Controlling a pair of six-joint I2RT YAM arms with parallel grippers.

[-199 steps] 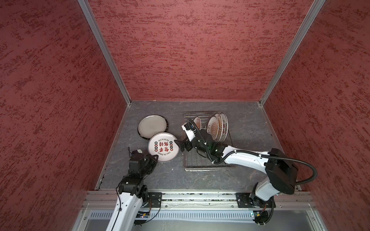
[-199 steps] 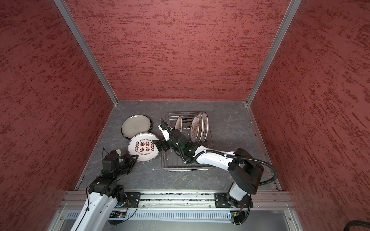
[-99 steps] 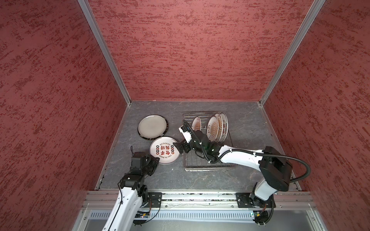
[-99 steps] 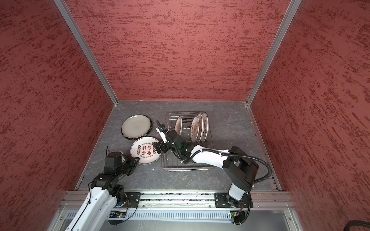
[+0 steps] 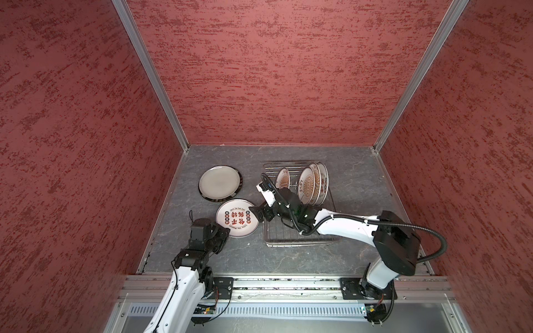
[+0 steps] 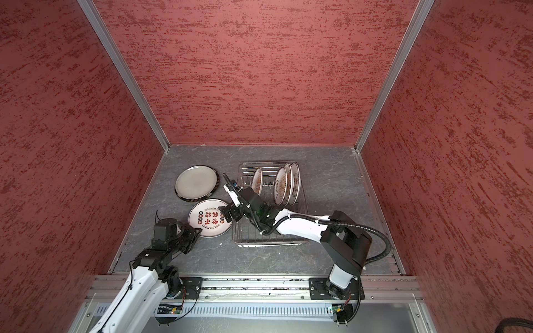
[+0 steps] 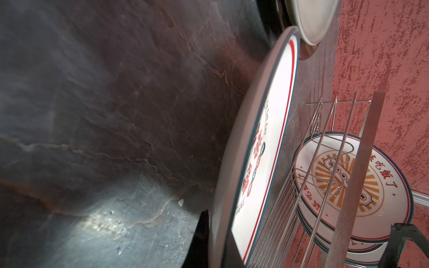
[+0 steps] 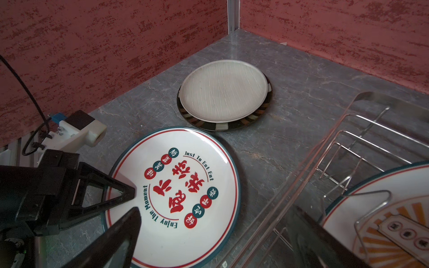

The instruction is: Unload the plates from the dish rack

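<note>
- Grey stone table (image 5: 354,253) — open room in front of the rack and to its right.
- Wire dish rack (image 5: 300,245): sunburst plates (image 5: 310,184) upright at its far end.
- Off-white plate (image 8: 222,90) lies on a striped dark-rimmed plate (image 8: 222,127), left of the rack.
- Red-character plate (image 5: 236,217) sits between stack and rack.
- Right arm stretches low across the rack; right gripper (image 5: 257,214) is spread wide at that plate's rack-side edge, grasping nothing.
- Left gripper (image 5: 225,230) — clenched on its near-left rim.

left end effector (image 5: 227,231) closed, right end effector (image 5: 255,214) wide apart

Sunburst plates (image 5: 307,184) stand upright in the dish rack (image 5: 285,235); red-lettered plate (image 5: 237,218) and stacked pair (image 5: 219,182) sit alongside.
</note>
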